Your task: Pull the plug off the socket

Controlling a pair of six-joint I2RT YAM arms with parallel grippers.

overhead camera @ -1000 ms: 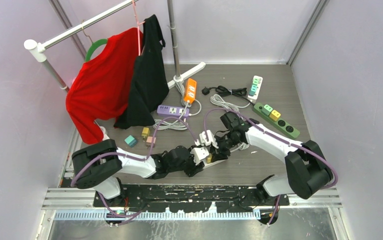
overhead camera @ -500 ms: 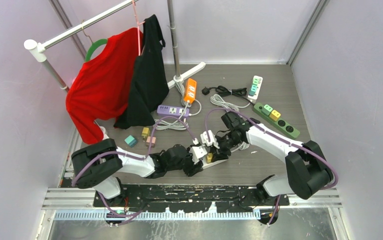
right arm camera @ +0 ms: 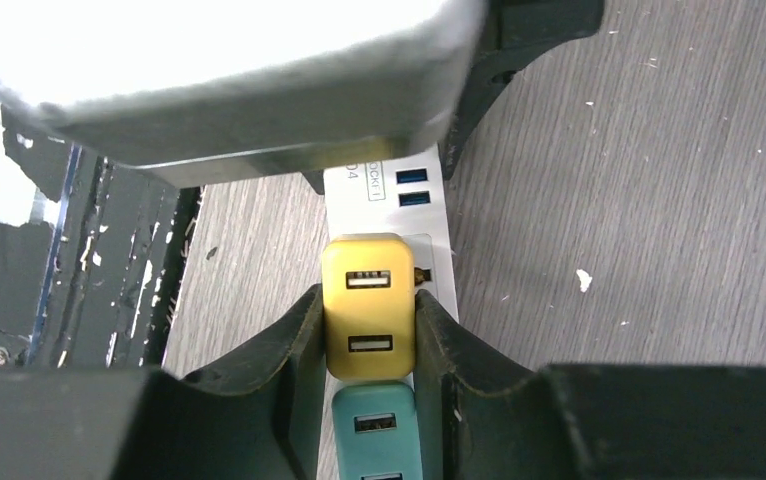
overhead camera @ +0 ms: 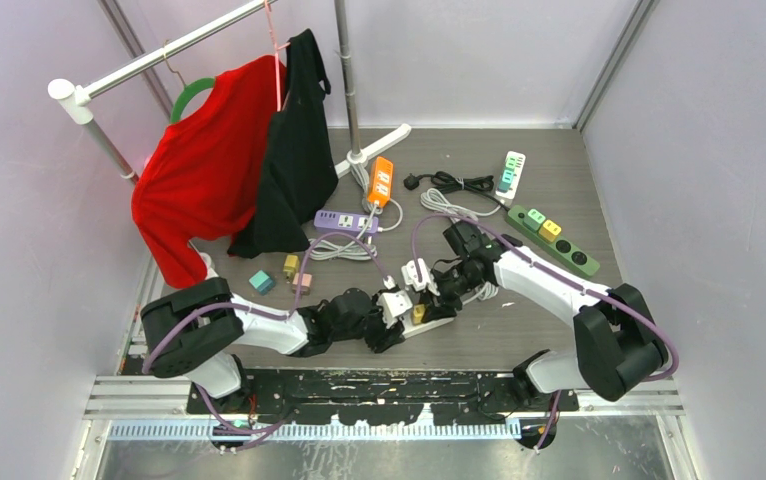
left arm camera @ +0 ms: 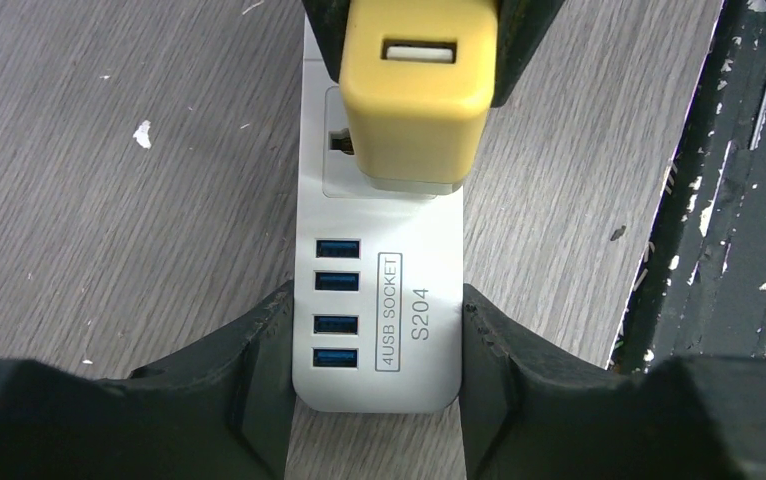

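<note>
The right jaws were closed narrow on the yellow USB charger plug (right arm camera: 367,305), one black finger (right arm camera: 279,370) pressed to each of its sides. The plug stood over a socket of the white power strip (left arm camera: 379,330), its base at the socket face; whether its pins were seated could not be told. A teal plug (right arm camera: 374,430) sat just beside it on the same strip. The left jaws were partly closed on the strip's end with the four blue USB ports, fingers (left arm camera: 249,390) touching both long edges. The strip lay flat on the grey wood-grain worktop (left arm camera: 109,200), near the arms' bases. Farther back lay a purple power strip (overhead camera: 346,219), an orange one (overhead camera: 382,181) and a green one (overhead camera: 554,240), and a red garment (overhead camera: 204,170) hung on a rack.
</note>
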